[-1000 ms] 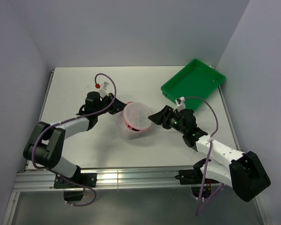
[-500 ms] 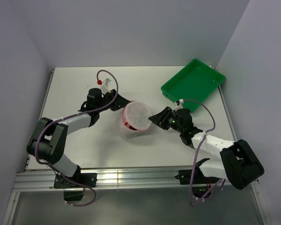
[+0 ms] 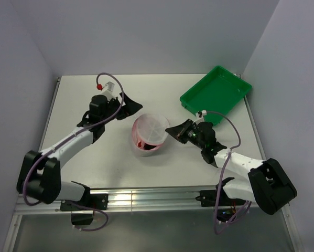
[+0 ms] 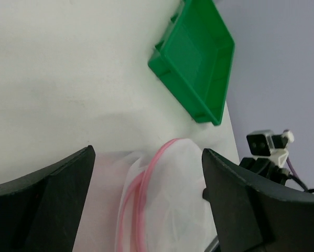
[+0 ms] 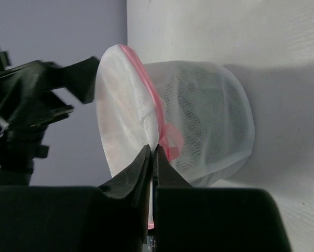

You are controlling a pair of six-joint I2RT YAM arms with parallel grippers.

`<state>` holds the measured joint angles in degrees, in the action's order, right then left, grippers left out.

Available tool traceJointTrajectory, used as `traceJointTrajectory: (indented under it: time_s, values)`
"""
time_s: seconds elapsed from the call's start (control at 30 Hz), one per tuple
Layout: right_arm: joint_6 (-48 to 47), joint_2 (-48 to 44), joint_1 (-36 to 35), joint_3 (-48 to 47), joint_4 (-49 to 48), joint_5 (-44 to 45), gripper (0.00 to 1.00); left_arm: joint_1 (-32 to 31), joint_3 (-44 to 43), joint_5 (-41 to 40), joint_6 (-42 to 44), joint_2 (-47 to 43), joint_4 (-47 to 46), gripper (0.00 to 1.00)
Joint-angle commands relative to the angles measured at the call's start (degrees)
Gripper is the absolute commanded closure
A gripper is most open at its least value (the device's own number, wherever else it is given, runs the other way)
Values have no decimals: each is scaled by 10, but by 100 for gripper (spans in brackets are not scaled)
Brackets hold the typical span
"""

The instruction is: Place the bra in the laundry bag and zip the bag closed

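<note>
Laundry bag (image 3: pixel 149 131) sits mid-worktop (image 3: pixel 94 157), upright, well apart from the green tray (image 3: pixel 215 94). A dark shape (image 5: pixel 198 100) shows through the mesh; judged to be the bra, already inside.

Right end effector (image 3: pixel 172 129): fingers pressed together on the bag's pink zip rim (image 5: pixel 146 79). Whether they hold the zip pull itself or only the rim cannot be told.

Left end effector (image 3: pixel 131 106): fingers wide apart, holding nothing, just beside the bag's far-left side and not touching it.

Step in hand, as judged: closing the zip. Recommendations: confirm the pinch is on the pull; draw it along the curve of the rim, not straight outward; have the left end effector grip the opposite rim first. The soft, unanchored mesh will likely slide or buckle otherwise.
</note>
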<state>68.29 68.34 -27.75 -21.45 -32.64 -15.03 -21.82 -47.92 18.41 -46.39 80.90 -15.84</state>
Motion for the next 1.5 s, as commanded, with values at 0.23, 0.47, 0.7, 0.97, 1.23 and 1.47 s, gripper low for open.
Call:
traceJointTrajectory:
  time_s: [0.23, 0.47, 0.7, 0.97, 1.23, 1.47]
  values:
    - [-24, -40, -23, -22, 50, 69, 97, -1, 84, -78, 30, -195, 146, 12]
    - [-52, -59, -67, -39, 97, 126, 97, -37, 127, -34, 12, -240, 156, 18]
    - [-64, -69, -93, -44, 121, 153, 97, -86, 90, -48, 26, -185, 149, 26]
    - [-113, -137, -121, -52, 198, 183, 80, -53, 85, -37, 45, -138, 88, 80]
    - [-140, -158, -121, -22, 212, 127, 15, -28, 81, 70, 25, -106, -22, 89]
    - [-128, -103, -107, -9, 93, 55, 12, -17, 71, 128, 13, -66, -71, 100]
